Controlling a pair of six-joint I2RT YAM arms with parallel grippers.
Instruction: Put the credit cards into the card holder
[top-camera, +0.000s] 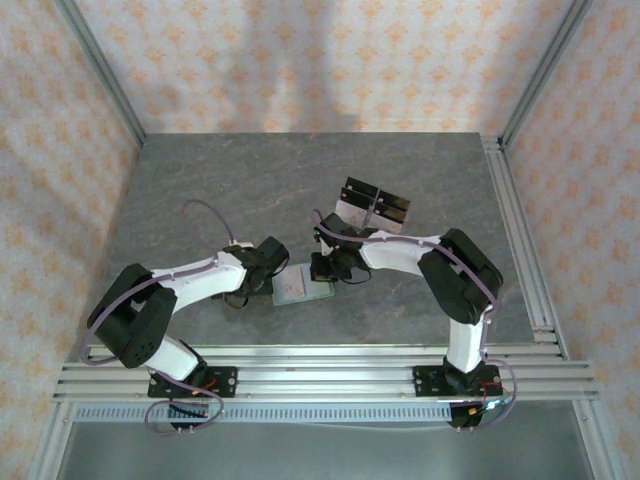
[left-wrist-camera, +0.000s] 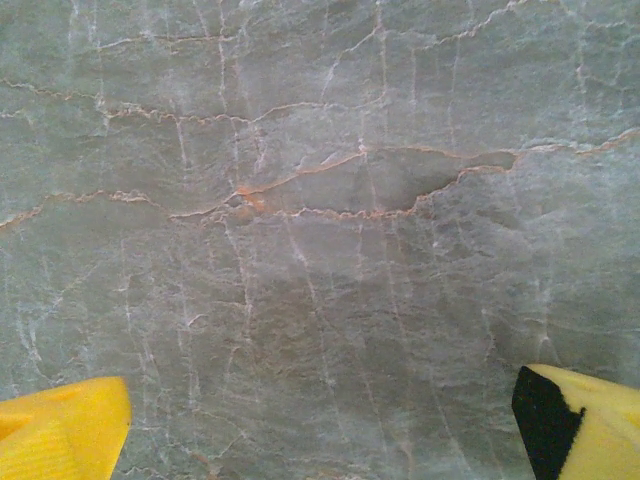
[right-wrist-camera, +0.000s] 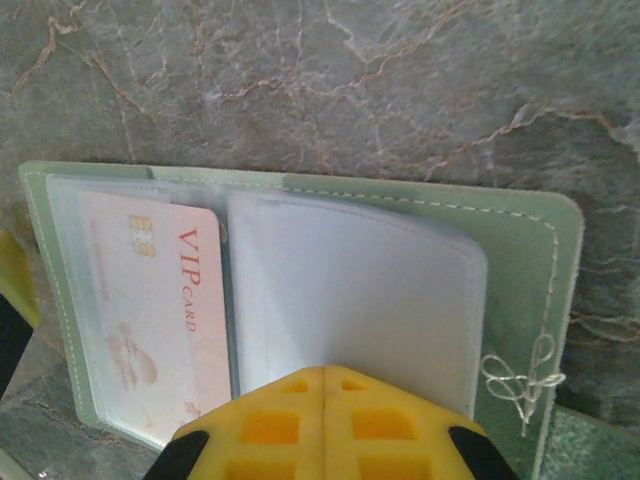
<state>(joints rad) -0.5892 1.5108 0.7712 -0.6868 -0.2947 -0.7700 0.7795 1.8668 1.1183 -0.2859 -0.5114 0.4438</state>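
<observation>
The card holder (right-wrist-camera: 520, 260) lies opened flat on the stone table (left-wrist-camera: 320, 200), at the centre of the overhead frame between the two wrists. In the right wrist view it runs across the middle of the frame. One credit card (right-wrist-camera: 150, 290), pink with "VIP card" printed on it, sits inside the clear pocket at middle left. A second clear sleeve (right-wrist-camera: 350, 290) bows up just right of it, and I judge it empty.

My right gripper (right-wrist-camera: 325, 380) comes in from the bottom centre with its jaws closed, the tips meeting right at the sleeve's lower edge. Whether they pinch that film or only press on it I cannot tell. The left gripper (left-wrist-camera: 320, 425) has its jaws spread wide over bare stone, one yellow tip in each lower corner of its view, with nothing between them.

On handling, I expect the holder to be light and floppy, so it should slide on the polished stone if pushed sideways (pin it down before feeding anything in). The sleeves look thin, slick and easy to crease. The card should be stiff, very light and hard to lift off a flat surface. I would take it by a short edge and leave most of its length free to enter the pocket mouth. A clear rack (top-camera: 372, 205) stands at upper centre of the overhead frame, and its contents are too small to read.
</observation>
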